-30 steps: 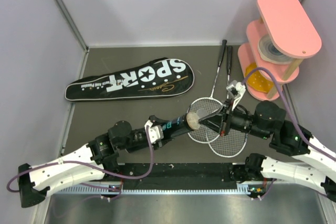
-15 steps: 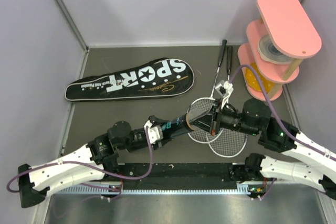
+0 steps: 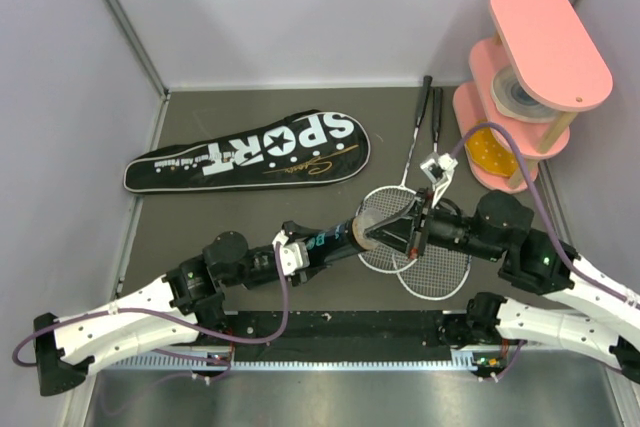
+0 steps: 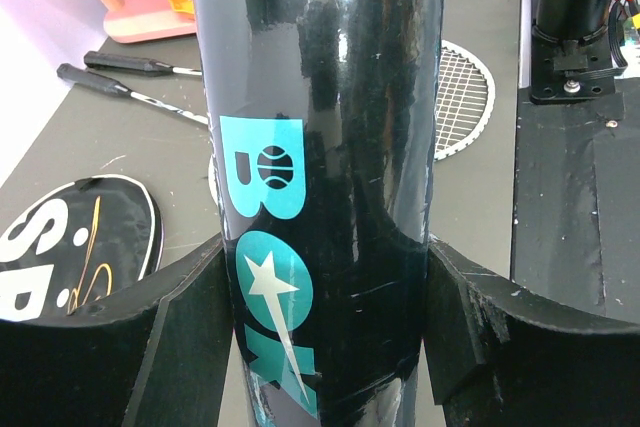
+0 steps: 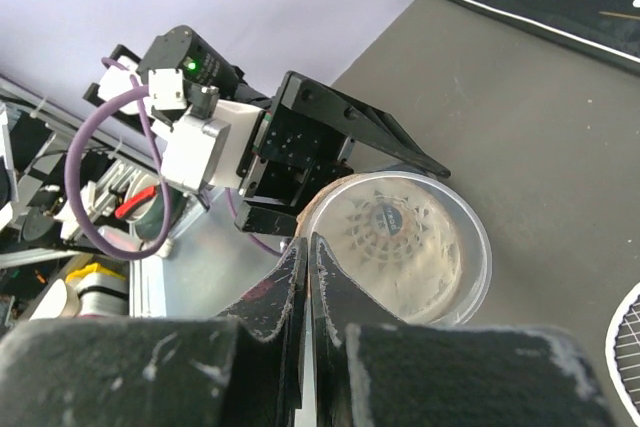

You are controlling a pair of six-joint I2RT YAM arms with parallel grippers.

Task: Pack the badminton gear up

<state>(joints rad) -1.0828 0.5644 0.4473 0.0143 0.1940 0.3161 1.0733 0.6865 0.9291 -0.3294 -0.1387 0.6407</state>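
Note:
My left gripper [image 3: 300,247] grips the long black shuttle tube [image 3: 335,239], held level and pointing right; the tube fills the left wrist view [image 4: 330,147] between the fingers [image 4: 180,327]. A clear cap [image 5: 400,247] covers its mouth, with a white feather shuttlecock [image 5: 390,222] showing inside. My right gripper [image 3: 412,231] is shut, its tips [image 5: 307,242] at the cap's left rim. Two silver rackets [image 3: 395,217] lie crossed under the tube's end. The black SPORT bag [image 3: 250,152] lies at the back left.
The pink tiered stand [image 3: 530,77] stands at the back right, holding a tape roll and an orange piece. The racket handles [image 3: 427,102] point toward the back wall. Grey walls close in the table at left and back.
My right gripper went in to the tube's mouth, then drew back a little to the right. The left arm held still.

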